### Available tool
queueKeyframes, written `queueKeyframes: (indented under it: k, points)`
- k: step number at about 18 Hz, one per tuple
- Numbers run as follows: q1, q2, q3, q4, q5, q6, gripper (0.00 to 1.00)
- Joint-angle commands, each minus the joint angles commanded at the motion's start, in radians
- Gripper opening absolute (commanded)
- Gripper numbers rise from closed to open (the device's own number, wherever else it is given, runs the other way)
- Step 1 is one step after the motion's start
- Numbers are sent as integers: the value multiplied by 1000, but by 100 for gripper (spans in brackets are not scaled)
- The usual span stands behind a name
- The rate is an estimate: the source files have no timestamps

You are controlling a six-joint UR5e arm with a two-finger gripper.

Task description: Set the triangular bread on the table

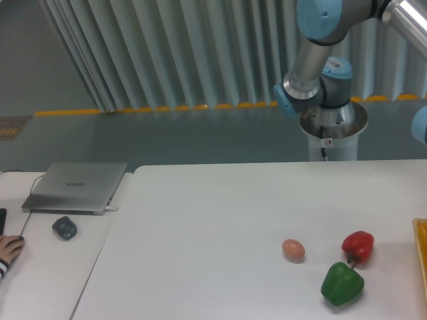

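Observation:
The triangular bread is out of view. The white table [200, 227] fills the lower part of the camera view. Only the robot arm's base [331, 123] and its blue elbow joints [323, 17] show, behind the table's far edge. The arm runs out of the frame at the top right, so the gripper is not in view. A yellow-orange strip [421, 257] shows at the right edge of the frame on the table; I cannot tell what it is.
A tan egg [293, 249], a red pepper [358, 246] and a green pepper [342, 283] lie at the table's front right. On the adjoining desk to the left are a silver laptop [77, 187], a small dark object [65, 228] and a person's fingers [10, 248].

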Motion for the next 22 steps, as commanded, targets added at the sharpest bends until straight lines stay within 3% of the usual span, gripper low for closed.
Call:
queueKeyframes:
  k: [21,22]
  points:
    - [-12,-48,-11,14,2,-107,100]
    - [-12,-48,-11,14,3,-107,94]
